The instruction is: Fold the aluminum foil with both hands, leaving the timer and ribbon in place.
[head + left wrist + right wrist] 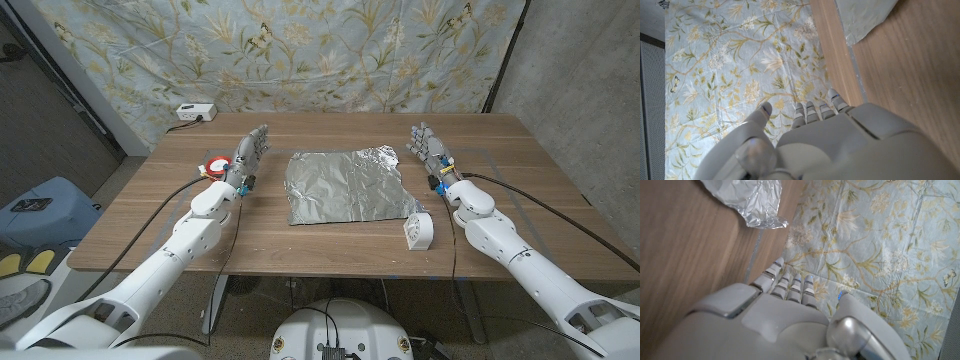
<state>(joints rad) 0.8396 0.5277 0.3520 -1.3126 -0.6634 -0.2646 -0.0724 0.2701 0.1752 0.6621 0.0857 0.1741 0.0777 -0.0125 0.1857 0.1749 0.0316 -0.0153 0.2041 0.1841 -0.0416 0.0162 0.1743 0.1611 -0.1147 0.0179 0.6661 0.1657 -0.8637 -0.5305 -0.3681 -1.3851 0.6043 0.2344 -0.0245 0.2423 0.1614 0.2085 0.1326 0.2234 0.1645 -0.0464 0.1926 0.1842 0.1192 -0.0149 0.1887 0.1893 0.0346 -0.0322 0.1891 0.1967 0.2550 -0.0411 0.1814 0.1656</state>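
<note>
Aluminum foil [347,186]: spread between left hand [249,155] and right hand [429,147], both empty with fingers apart. Head view adds timer [418,232] near right forearm, ribbon [216,166] beside left hand.

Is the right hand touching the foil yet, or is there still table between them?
Apart. In the head view a strip of bare wood shows between the right hand and the foil; the right wrist view also shows the foil's crumpled corner clear of the fingers.
</note>
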